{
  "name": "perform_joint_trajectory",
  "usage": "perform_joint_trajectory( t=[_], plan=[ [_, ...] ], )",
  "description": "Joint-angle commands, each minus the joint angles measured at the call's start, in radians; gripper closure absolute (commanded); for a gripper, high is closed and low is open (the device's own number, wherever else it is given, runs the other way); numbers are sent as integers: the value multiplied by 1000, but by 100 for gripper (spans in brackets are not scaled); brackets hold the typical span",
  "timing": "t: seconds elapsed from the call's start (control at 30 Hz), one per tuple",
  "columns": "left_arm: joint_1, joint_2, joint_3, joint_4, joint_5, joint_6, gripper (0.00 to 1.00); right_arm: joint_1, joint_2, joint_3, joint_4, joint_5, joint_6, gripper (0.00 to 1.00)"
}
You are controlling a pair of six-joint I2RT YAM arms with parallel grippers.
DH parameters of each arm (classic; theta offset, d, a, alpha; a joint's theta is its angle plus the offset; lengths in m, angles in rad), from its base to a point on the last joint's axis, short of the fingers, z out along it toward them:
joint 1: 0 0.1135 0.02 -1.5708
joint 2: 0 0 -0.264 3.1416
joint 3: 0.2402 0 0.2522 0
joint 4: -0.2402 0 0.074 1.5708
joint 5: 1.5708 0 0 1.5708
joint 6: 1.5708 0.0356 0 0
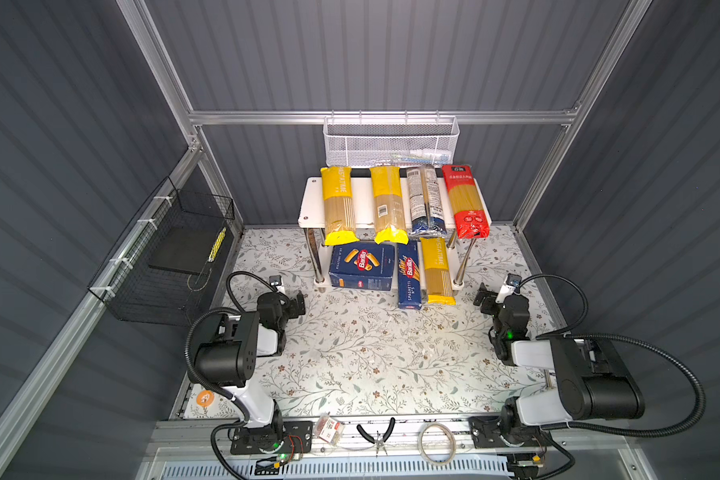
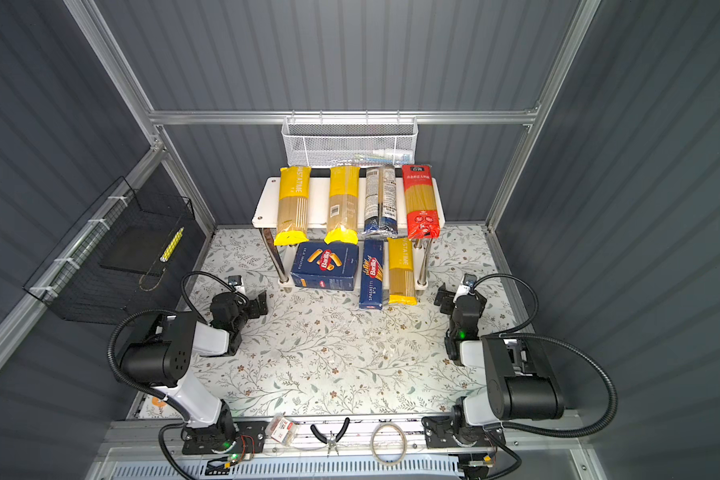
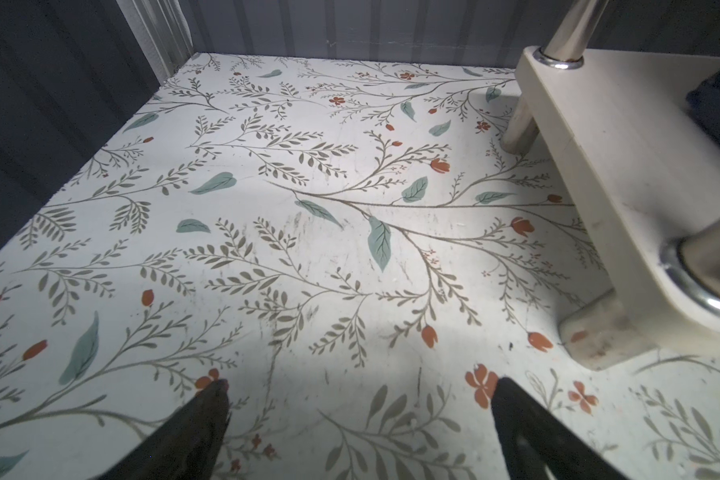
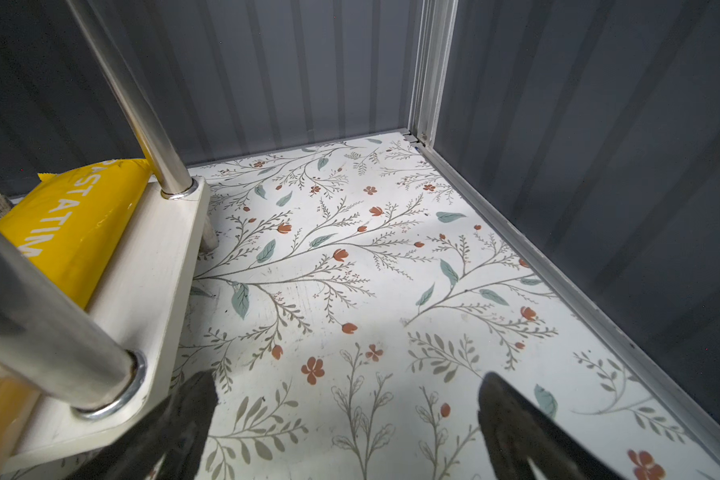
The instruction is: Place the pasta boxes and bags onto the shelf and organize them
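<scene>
The flat surface (image 1: 350, 357), covered in a matt sheet printed with leaves and small red flowers, lies bare across its middle and front, leaving wide room between the arms; metal rails edge it against ribbed grey walls. At its back stands the two-tier shelf (image 1: 310, 201), cream boards on shiny chrome posts. Four long crinkly bags lie side by side on the top board, their front ends overhanging its edge: two yellow bags (image 1: 339, 203), a dark blue bag (image 1: 427, 199) and a red bag (image 1: 466, 199). On the lower board sit a wide blue box (image 1: 362, 266), a narrow blue box (image 1: 409, 276) and a third yellow bag (image 1: 437, 270); the last two jut past the front edge, and all three have their rear ends hidden under the top board. The left pincer (image 3: 360, 388) and right pincer (image 4: 346, 382) flank the shelf low over the surface, jaws spread wide, holding nothing, only their dark tips showing in the wrist views
</scene>
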Motion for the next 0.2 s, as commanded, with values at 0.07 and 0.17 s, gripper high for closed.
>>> perform_joint_trajectory(
  t=[0.07,0.17],
  plan=[
    [-6,-1,18,27,7,-10,0,-2,5,19,26,-6,-13,1],
    [-5,-1,18,27,6,-9,1,-2,3,18,26,-6,-14,1]
  ],
)
